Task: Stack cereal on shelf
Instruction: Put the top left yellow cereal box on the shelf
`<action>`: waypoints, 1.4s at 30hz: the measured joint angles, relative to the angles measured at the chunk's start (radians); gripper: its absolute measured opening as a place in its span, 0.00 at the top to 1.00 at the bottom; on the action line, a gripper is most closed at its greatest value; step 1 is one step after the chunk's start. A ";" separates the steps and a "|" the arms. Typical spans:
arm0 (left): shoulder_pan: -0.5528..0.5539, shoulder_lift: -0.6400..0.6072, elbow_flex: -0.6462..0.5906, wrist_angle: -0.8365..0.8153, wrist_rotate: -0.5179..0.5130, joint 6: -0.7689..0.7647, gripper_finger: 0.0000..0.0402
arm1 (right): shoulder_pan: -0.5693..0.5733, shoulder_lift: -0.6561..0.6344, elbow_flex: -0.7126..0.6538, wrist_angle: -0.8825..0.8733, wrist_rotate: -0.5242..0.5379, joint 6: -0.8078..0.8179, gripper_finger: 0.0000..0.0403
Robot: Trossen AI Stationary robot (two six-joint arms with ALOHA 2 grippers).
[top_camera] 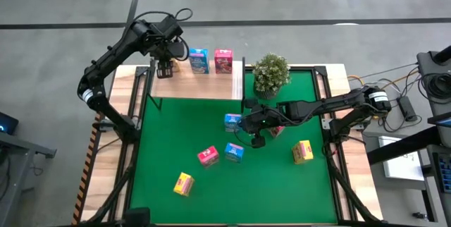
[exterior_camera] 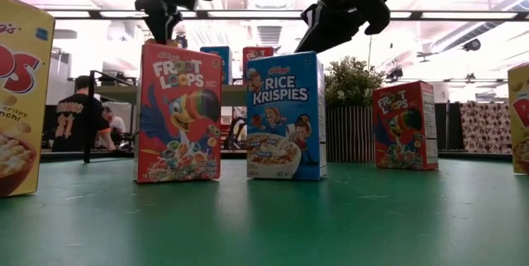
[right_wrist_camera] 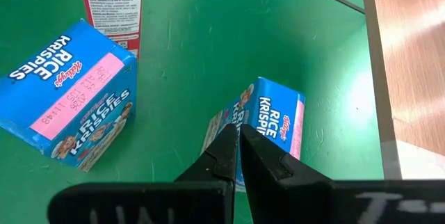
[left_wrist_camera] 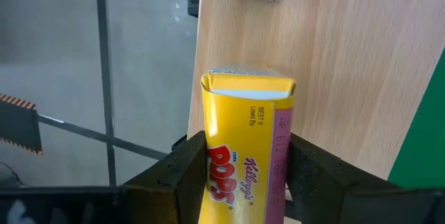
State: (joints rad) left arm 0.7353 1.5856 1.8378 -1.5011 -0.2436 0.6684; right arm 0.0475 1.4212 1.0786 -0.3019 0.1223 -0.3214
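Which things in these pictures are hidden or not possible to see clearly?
- High view: yellow cardboard cereal box hidden beneath left gripper above light-wood shelf.
- High view: pink-red box mostly covered by right arm.
- Low view: both grippers' fingertips cut off or dark.

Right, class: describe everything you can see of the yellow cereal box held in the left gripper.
The yellow Corn Pops box is small printed cardboard, yellow with red "Pops" lettering, a Kellogg's logo, and a pink side panel bearing a best-before stamp. Its top flaps are closed. The left gripper clamps it between two dark fingers, upright over the light-wood shelf near its left end. Whether its base touches the board cannot be seen.
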 joint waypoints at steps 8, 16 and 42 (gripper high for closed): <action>0.002 0.000 0.000 0.017 -0.032 0.008 0.51 | 0.000 0.000 0.000 0.000 0.000 0.000 0.98; 0.002 0.000 -0.001 0.024 -0.083 0.029 0.50 | 0.000 0.000 0.000 0.000 0.000 0.000 0.98; -0.063 -0.017 0.140 0.031 -0.110 -0.144 0.50 | 0.000 0.000 0.000 -0.003 0.000 0.000 0.98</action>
State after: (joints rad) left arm 0.6725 1.5682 1.9778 -1.4697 -0.3535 0.5243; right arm 0.0479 1.4212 1.0786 -0.3053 0.1222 -0.3214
